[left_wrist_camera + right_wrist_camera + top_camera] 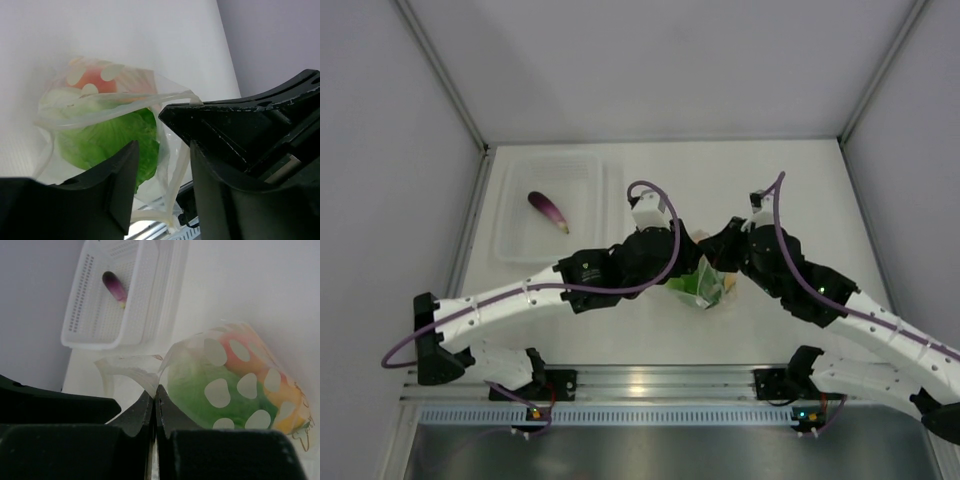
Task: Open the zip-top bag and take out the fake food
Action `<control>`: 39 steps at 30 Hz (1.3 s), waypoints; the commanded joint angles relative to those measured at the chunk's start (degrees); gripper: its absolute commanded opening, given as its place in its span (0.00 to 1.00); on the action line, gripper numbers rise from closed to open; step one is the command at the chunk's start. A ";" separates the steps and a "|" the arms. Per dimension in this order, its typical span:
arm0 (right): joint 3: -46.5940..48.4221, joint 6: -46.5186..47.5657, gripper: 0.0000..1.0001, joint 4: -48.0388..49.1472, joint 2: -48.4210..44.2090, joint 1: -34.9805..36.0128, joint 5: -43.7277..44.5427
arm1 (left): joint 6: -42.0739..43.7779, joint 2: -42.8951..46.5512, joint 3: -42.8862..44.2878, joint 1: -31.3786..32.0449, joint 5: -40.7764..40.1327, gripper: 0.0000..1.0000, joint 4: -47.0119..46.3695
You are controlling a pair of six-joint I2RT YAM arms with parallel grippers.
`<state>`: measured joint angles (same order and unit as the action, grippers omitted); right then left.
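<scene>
Where the two arms meet at mid-table, we enter item one: a small clear floppy plastic zip-top bag (703,287) printed with white dots. It hangs in the air well above the table, between the two wrists. Contents seen through the film: one ruffled green toy lettuce (105,142) filling the lower part, and one round orange-red toy fruit (94,79) behind it. A yellow-orange patch at the bag's far corner may be a second fruit; we cannot tell. The mouth looks parted toward the left wrist camera, its thick rim strip hanging loose.

Item two: right claw (156,396), clenched, fingers pressed together with a fold of the bag's edge film nipped between them.

Item three: left claw (162,146), released. Its black fingers (105,195) stand apart with the rim strip running through the gap; whether the strip touches either pad we cannot tell.

Item four: slim purple toy eggplant (548,211), outside the bag. It lies alone in a pale perforated rectangular plastic tray (506,240) at the far left, close to the left wall's foot and well apart from the bag.

Edges and room: bare white table top (790,190) shows beyond the bag to the far wall and across the right side. A silver rail (650,383) bounds the near edge. Plain grey panels (620,60) close in left, back and right.
</scene>
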<state>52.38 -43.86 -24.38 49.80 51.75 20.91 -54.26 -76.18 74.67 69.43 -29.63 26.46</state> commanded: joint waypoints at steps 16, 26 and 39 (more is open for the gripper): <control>-13.70 -15.83 0.00 17.36 -6.72 0.11 3.00 | 2.14 0.08 -7.52 0.09 -1.40 0.49 1.58; -14.59 -11.96 0.00 11.20 -10.34 -5.51 0.72 | 2.67 -8.27 -2.26 -0.43 0.69 0.63 1.40; -15.91 -10.99 0.00 12.69 -11.22 -5.78 -2.89 | -9.98 -14.08 -9.01 -4.04 9.15 0.75 -13.35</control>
<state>36.05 -55.70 -14.55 39.92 46.70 19.14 -58.70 -90.78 68.77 65.98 -22.11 21.45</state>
